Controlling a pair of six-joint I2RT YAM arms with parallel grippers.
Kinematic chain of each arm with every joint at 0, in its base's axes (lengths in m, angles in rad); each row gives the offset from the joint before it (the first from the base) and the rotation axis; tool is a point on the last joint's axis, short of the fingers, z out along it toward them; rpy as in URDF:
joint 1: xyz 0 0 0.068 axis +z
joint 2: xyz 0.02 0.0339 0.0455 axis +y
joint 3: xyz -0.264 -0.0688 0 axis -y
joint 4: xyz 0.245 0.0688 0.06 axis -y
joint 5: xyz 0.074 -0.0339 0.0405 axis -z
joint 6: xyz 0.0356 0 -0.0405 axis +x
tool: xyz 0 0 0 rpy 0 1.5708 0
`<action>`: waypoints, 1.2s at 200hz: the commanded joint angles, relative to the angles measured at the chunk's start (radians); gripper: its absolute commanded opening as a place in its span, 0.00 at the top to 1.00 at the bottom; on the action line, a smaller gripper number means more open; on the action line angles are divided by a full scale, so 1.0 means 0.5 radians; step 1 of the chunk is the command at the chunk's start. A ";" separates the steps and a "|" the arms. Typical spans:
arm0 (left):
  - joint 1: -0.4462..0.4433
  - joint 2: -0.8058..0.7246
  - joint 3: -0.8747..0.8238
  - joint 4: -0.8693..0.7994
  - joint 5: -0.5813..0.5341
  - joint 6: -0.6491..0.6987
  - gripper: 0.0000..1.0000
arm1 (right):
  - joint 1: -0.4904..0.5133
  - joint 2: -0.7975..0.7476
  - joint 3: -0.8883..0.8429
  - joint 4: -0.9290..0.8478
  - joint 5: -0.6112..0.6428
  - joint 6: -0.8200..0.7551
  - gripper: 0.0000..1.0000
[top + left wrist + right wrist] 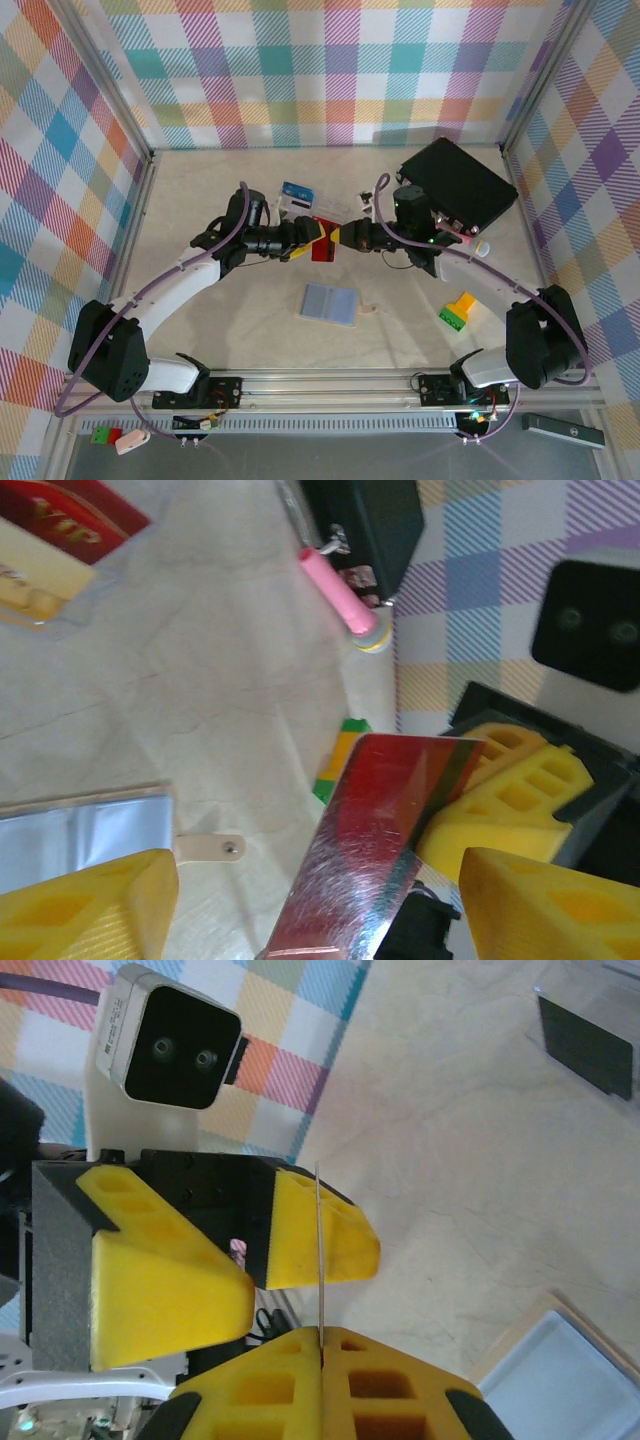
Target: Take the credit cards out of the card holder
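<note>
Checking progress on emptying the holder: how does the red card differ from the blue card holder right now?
The red card is held off the table in the right tool; the card holder lies flat and open on it. The card is shiny red, the holder pale blue. Both are thin rectangles.

Me: The card [375, 850] at my left pincer [318, 875] — what finish?
Colleague: Glossy red plastic, foil sheen, fine scratches. Its fingers [95, 905] look matt yellow plastic; the card holder [75, 830] near them, soft, satiny.
</note>
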 commanded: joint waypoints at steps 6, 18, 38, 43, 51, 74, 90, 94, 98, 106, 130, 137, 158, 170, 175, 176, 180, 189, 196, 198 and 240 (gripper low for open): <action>0.010 -0.009 0.093 0.192 0.194 0.025 0.30 | -0.045 0.027 0.042 0.228 -0.225 0.121 0.97; 0.010 -0.004 0.103 0.220 0.218 0.020 0.37 | -0.054 0.027 0.038 0.259 -0.243 0.147 0.97; 0.008 0.004 0.110 0.241 0.230 0.015 0.49 | -0.066 0.027 0.026 0.299 -0.263 0.177 0.97; 0.008 0.004 0.110 0.247 0.236 0.013 0.52 | -0.069 0.027 0.021 0.314 -0.268 0.188 0.97; 0.009 0.003 0.110 0.262 0.243 0.010 0.57 | -0.076 0.028 0.011 0.348 -0.283 0.209 0.97; 0.009 0.008 0.107 0.307 0.264 -0.019 0.68 | -0.091 0.021 -0.012 0.384 -0.293 0.229 0.97; 0.011 0.009 0.115 0.322 0.268 -0.044 0.77 | -0.095 0.016 -0.028 0.381 -0.261 0.205 0.93; 0.010 0.009 0.114 0.323 0.263 -0.046 0.79 | -0.095 0.015 -0.034 0.384 -0.247 0.203 0.92; 0.008 0.014 0.113 0.321 0.259 -0.048 0.83 | -0.095 0.015 -0.043 0.387 -0.235 0.204 0.91; 0.011 0.014 0.113 0.312 0.236 -0.057 0.89 | -0.095 0.015 -0.058 0.404 -0.206 0.218 0.86; 0.020 0.017 0.096 0.311 0.164 -0.095 1.00 | -0.095 0.015 -0.160 0.638 -0.157 0.407 0.73; 0.022 0.013 0.088 0.312 0.139 -0.106 1.00 | -0.094 0.009 -0.201 0.733 -0.138 0.486 0.69; 0.031 -0.019 0.061 0.327 0.054 -0.145 1.00 | -0.088 -0.003 -0.327 0.979 -0.083 0.709 0.65; 0.030 -0.038 0.043 0.349 0.016 -0.177 1.00 | -0.076 -0.003 -0.380 1.137 -0.058 0.815 0.63; 0.030 -0.040 0.042 0.355 0.004 -0.185 1.00 | -0.068 -0.003 -0.398 1.173 -0.048 0.849 0.63; 0.033 -0.040 0.041 0.356 0.003 -0.187 1.00 | -0.065 -0.003 -0.401 1.180 -0.048 0.856 0.63; 0.031 -0.042 0.040 0.355 -0.002 -0.193 1.00 | -0.054 -0.001 -0.412 1.203 -0.043 0.879 0.63; 0.033 -0.042 0.036 0.358 -0.011 -0.204 1.00 | -0.031 0.002 -0.425 1.241 -0.031 0.919 0.63; 0.033 -0.041 0.032 0.369 -0.014 -0.215 1.00 | -0.009 0.006 -0.429 1.258 -0.019 0.938 0.63; 0.033 -0.039 0.030 0.373 -0.014 -0.219 1.00 | -0.001 0.006 -0.431 1.262 -0.014 0.943 0.63; 0.033 -0.040 0.022 0.385 -0.030 -0.242 1.00 | 0.052 0.006 -0.465 1.374 0.101 1.012 0.79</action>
